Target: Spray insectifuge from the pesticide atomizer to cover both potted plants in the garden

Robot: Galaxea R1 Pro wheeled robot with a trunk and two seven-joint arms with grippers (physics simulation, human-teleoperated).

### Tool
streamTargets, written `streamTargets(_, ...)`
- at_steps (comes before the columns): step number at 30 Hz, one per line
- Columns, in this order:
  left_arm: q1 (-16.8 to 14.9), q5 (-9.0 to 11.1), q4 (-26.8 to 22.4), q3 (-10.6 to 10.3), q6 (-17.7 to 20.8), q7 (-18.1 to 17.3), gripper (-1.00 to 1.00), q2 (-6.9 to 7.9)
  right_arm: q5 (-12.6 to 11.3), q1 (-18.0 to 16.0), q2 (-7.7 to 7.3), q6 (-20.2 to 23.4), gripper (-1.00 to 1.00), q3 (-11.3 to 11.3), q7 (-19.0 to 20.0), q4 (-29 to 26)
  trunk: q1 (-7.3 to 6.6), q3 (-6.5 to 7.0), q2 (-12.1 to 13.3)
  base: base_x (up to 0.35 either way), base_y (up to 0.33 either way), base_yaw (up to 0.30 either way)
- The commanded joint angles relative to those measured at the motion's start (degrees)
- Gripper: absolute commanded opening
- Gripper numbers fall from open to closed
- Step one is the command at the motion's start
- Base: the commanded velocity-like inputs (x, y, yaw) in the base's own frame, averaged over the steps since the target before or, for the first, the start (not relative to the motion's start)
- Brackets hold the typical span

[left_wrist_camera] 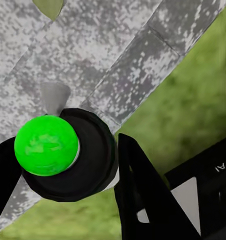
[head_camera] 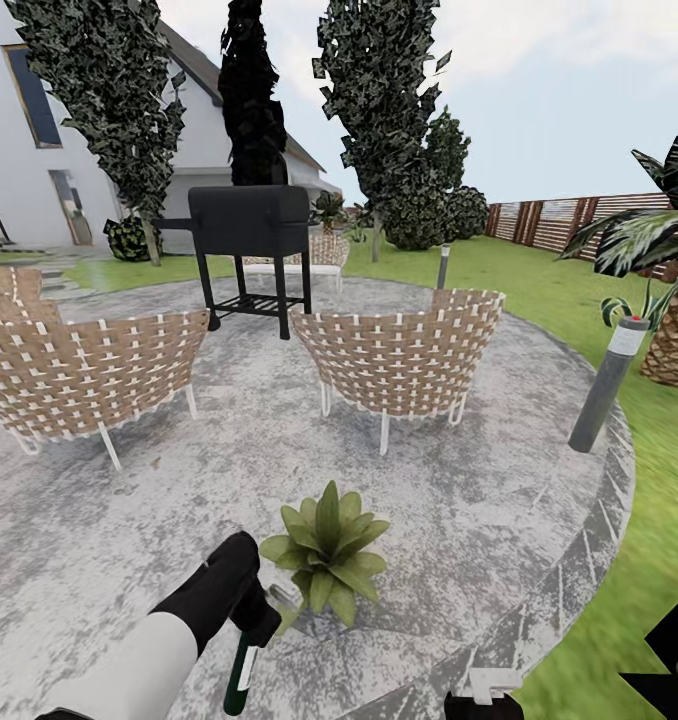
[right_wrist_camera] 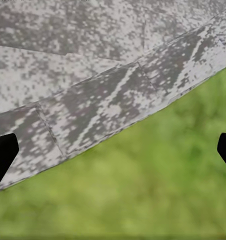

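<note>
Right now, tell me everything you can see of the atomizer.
The atomizer is a slim dark-green bottle with a white band, hanging tilted from the left gripper, which is shut on its upper part. Its small grey nozzle points toward the plant beside it, close to the leaves. In the left wrist view the bright green top sits in a black collar between the fingers, with the grey nozzle poking out over the patio. It looks like smooth plastic.
</note>
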Motion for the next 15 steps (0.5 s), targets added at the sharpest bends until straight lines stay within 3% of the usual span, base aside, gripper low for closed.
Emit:
streamTargets(1,0.0,-0.6,-0.1,0.1,0.1,-0.5,-1.00,0.05,0.6,0.0,0.04,-0.2,1.00,-0.5,-0.1,0.1,-0.01,-0.06,0.0,0.000,0.000,0.000)
streamTargets(5,2.1,-0.7,-0.1,1.5,-0.2,0.4,-1.00,0.24,0.6,0.0,0.04,-0.2,1.00,-0.5,-0.1,0.1,-0.01,-0.06,0.0,0.000,0.000,0.000)
streamTargets(7,3.8,-0.4,-0.1,2.0,-0.4,4.6,-1.00,0.05,0.6,0.0,0.04,-0.2,1.00,-0.5,-0.1,0.1,-0.01,-0.11,0.0,0.000,0.000,0.000)
streamTargets(11,4.5,2.6,-0.7,2.1,-0.4,6.4,-1.00,-0.10,0.6,0.0,0.04,-0.2,1.00,-0.5,-0.2,0.1,-0.01,-0.37,0.0,0.000,0.000,0.000)
streamTargets(15,4.4,3.2,-1.1,1.9,-0.5,6.7,-1.00,-0.20,0.6,0.0,0.04,-0.2,1.00,-0.5,-0.2,0.1,-0.01,-0.68,0.0,0.000,0.000,0.000)
